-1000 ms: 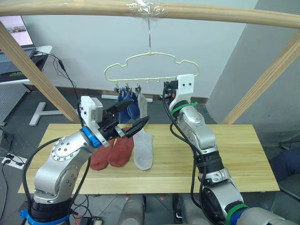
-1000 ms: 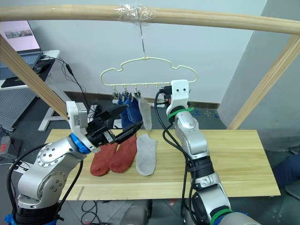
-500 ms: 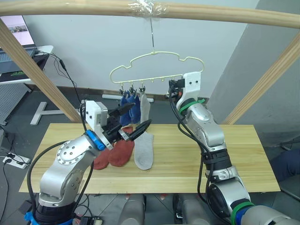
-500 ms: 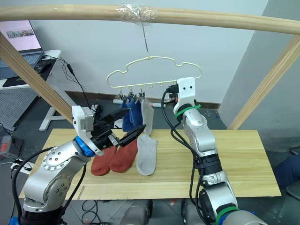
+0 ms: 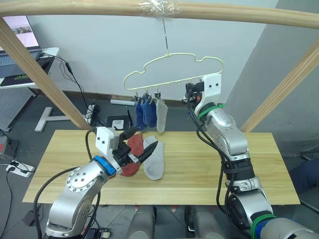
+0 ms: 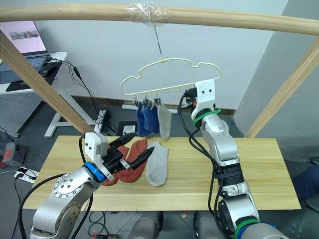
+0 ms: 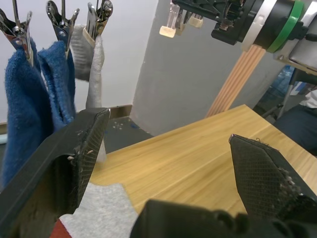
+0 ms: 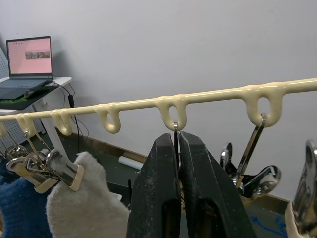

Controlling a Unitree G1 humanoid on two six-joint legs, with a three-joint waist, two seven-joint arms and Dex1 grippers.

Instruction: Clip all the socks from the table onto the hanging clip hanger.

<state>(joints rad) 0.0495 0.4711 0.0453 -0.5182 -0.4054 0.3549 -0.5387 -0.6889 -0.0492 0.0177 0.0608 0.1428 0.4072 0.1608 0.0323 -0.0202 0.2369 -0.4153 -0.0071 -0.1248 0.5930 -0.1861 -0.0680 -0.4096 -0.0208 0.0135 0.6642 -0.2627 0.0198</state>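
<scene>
Three socks on tabletop [image 5: 209, 169]: two rust-red socks [image 5: 130, 158] and light grey sock [image 5: 153, 158], side by side. Left pincer [image 5: 142, 145] spread wide, empty, low over them. Beyond, right pincer [image 8: 179, 163] clenched on clip [image 8: 175, 130] of clip hanger [image 5: 172, 67]. Farther: two blue socks [image 5: 145, 113] and hung grey sock [image 5: 161, 113] clipped at hanger's left end. Step: fetching fourth sock. Next: left pincer drops onto grey sock, pinches, lifts to held clip.
</scene>
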